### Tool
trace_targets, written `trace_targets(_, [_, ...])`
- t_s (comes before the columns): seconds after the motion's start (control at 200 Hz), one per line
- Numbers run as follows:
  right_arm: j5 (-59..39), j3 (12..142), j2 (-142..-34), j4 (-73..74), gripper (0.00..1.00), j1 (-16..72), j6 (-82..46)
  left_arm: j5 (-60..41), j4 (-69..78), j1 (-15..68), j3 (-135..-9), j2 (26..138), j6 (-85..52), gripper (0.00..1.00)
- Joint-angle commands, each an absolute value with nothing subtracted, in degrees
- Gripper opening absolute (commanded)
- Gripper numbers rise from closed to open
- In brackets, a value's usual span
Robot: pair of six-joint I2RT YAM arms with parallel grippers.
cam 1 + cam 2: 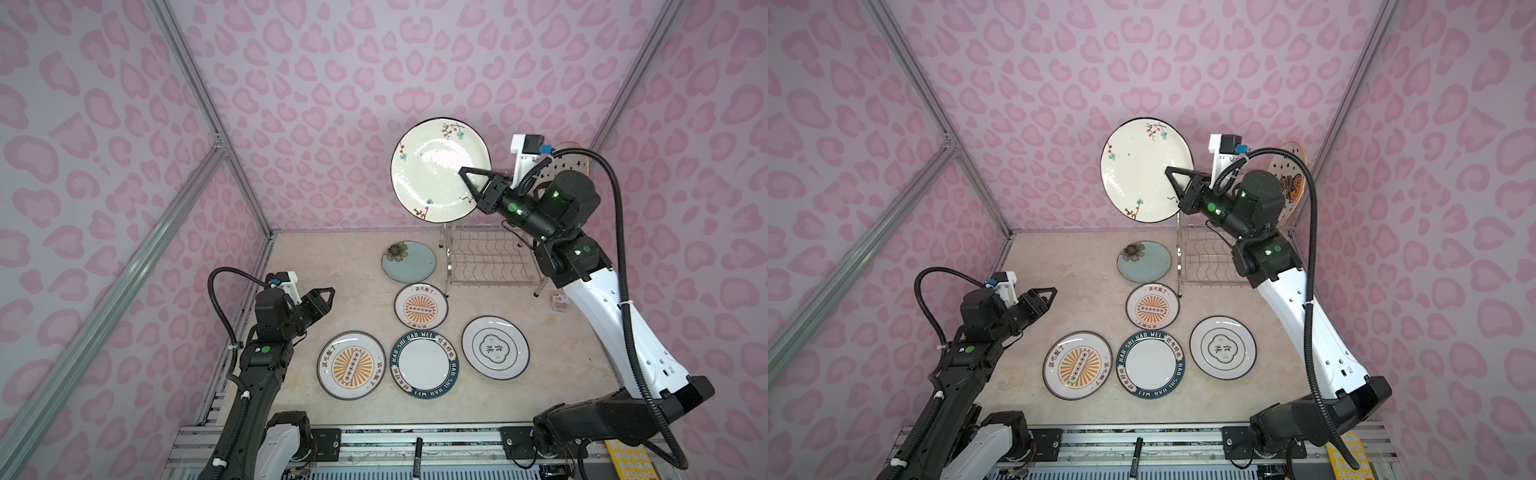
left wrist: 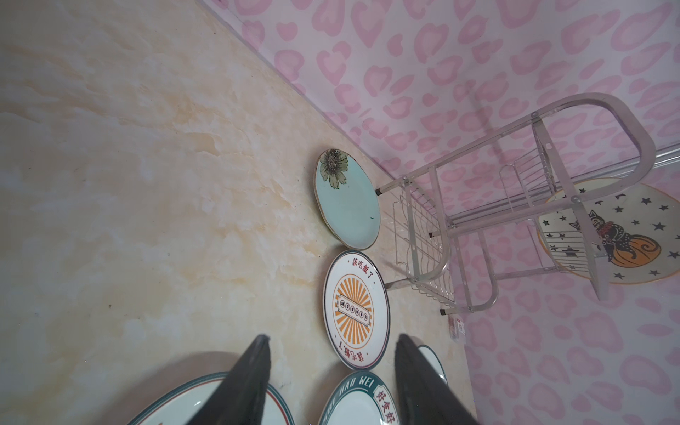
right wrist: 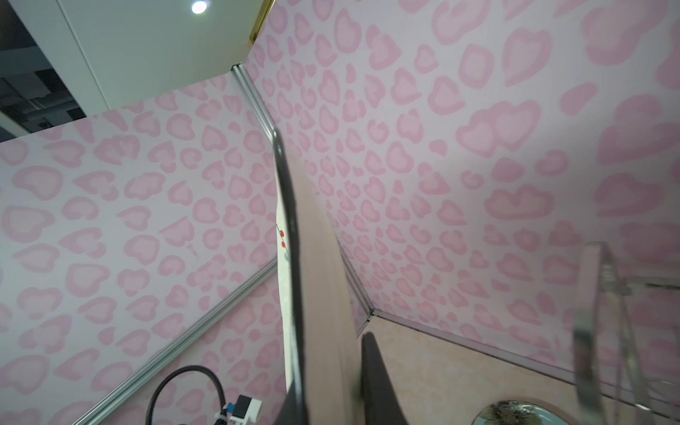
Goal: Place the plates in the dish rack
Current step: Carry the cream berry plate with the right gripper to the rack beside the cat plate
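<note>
Currently clamping right end effector on cream floral plate at its 4 o'clock rim, aloft at 11 o'clock of dish rack; treating as rigid, slippery, breakable; holding left end effector apart.

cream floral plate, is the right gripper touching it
Touching. In a top view the right gripper clamps the cream floral plate by its rim and holds it in the air.

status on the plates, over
Right pincer shut on cream floral plate, held high beside dish rack. Left pincer open, empty. Star-and-cat plate racked. Path to rack looks unblocked.
</note>
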State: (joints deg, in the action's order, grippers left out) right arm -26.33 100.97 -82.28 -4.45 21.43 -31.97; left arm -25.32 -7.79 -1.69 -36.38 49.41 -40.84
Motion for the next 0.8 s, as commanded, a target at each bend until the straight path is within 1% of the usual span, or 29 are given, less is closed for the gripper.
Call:
trace_targets(0.0, [-24.2, 104.8, -82.6, -7.3, 0.0, 17.4, -26.9, -25.8, -8.2, -1.7, -36.7, 49.6, -39.2, 0.57])
trace_targets(0.14, [-19.7, 113.5, -85.3, -15.6, 0.0, 13.7, -18.8, -26.9, -7.8, -1.6, -36.4, 50.7, -38.7, 0.57])
trace_targets(0.28, [-18.1, 118.0, -87.6, -17.6, 0.0, 8.7, -17.4, -26.5, -7.3, -1.6, -36.0, 51.3, -38.2, 0.57])
trace_targets(0.35, [-15.8, 119.7, -88.4, -18.3, 0.0, 6.9, -16.0, -26.3, -7.2, -1.6, -35.9, 51.9, -38.0, 0.57])
trace_targets(0.435, [-11.6, 120.8, -89.4, -19.1, 0.0, 5.3, -12.9, -26.6, -7.1, -1.6, -35.8, 52.3, -37.8, 0.57])
trace_targets(0.655, [4.5, 122.2, -93.6, -20.3, 0.0, 5.1, 1.9, -26.8, -6.3, -1.5, -35.1, 53.7, -37.2, 0.57])
trace_targets(0.795, [10.8, 121.5, -96.2, -19.2, 0.0, 5.3, 7.0, -27.6, -5.1, -1.5, -34.9, 54.4, -37.8, 0.57])
